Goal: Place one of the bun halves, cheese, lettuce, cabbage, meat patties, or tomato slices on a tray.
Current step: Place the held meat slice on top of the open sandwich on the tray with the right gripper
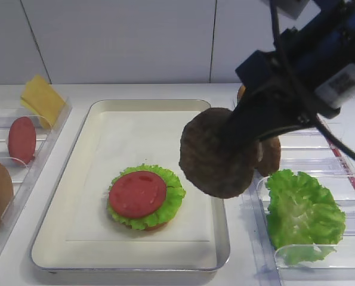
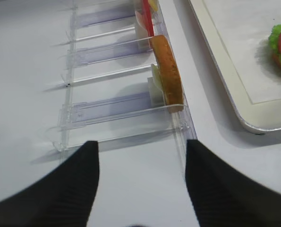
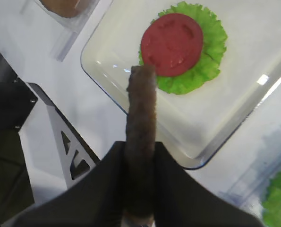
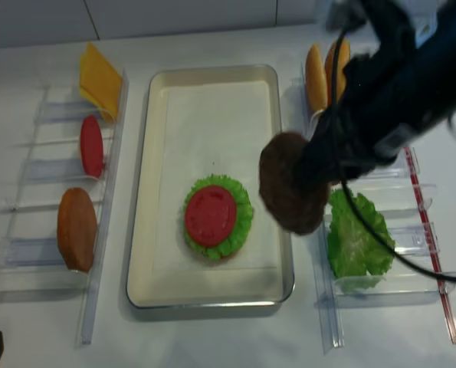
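My right claw grips a meat patty on edge above the tray; my left claw stands open.

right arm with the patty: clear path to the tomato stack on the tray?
Probably yes. The right tool grips the meat patty on edge above the tray's right rim; nothing stands between it and the tomato slice.

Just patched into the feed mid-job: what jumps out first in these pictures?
The right hand is shut on a dark meat patty, held on edge above the tray's right rim. On the tray sits a tomato slice on lettuce. Another lettuce leaf fills a clear bin at right.
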You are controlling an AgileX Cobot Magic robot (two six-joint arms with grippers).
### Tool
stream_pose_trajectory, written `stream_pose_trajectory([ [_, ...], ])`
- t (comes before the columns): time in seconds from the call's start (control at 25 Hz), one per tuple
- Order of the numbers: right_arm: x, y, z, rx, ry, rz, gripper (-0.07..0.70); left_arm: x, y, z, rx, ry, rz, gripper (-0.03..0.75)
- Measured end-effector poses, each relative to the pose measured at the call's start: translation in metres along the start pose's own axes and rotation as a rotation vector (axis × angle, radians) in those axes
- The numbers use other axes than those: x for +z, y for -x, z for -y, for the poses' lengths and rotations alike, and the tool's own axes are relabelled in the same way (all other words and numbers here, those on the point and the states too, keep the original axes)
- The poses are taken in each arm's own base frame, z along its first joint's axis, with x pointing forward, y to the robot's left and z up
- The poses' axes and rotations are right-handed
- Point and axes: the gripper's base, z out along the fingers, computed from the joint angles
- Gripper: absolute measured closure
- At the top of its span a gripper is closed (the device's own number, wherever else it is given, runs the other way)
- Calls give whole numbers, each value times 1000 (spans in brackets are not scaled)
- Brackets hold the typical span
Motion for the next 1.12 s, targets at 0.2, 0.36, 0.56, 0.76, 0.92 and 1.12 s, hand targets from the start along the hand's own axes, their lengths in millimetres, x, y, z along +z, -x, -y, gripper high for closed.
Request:
stream_pose_trajectory([
  [0.2, 22, -7, 9, 37, 70, 97, 480, 0, 0, 0, 0, 0, 0, 319],
  [0.36, 27, -6, 10, 57, 112, 150, 480, 0, 0, 0, 0, 0, 0, 319],
  [0.56, 38, 3, 15, 70, 176, 176, 480, 0, 0, 0, 0, 0, 0, 319],
  [0.76, 66, 13, 30, 150, 270, 157, 480, 0, 0, 0, 0, 0, 0, 319],
  [0.92, 88, 19, 40, 205, 375, 136, 480, 0, 0, 0, 0, 0, 0, 319],
  [1.12, 112, 23, 53, 295, 493, 122, 480, 0, 0, 0, 0, 0, 0, 319],
])
